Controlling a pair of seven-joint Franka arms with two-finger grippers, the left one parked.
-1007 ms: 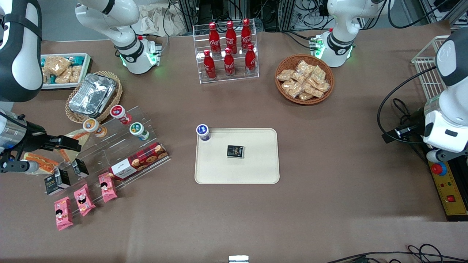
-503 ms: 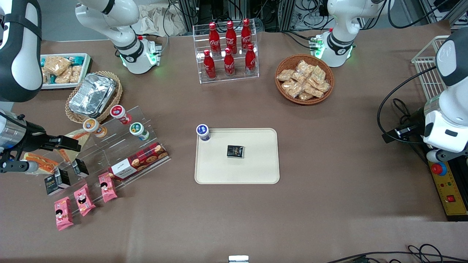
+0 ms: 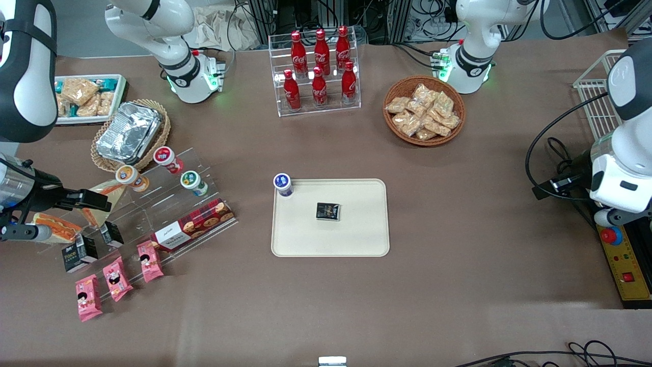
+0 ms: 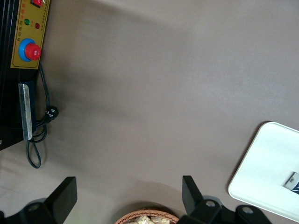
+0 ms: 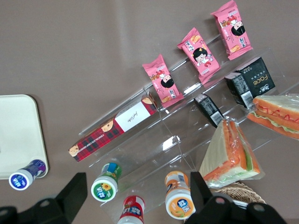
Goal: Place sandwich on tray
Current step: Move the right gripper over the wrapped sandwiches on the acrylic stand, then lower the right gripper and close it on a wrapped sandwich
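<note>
Gripper (image 5: 135, 196) hanging above acrylic rack (image 5: 159, 140), fingers spread wide, holding nothing. Sandwich (image 5: 275, 114) lying at rack's end toward working arm — off sideways from gripper, long axis slanting. Tray (image 3: 330, 217) sitting well apart, mid-table.

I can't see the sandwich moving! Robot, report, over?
Gripper open, empty, above the clear rack. Sandwich on the rack, untouched. Tray already holds a dark packet and bottle; room left.
</note>
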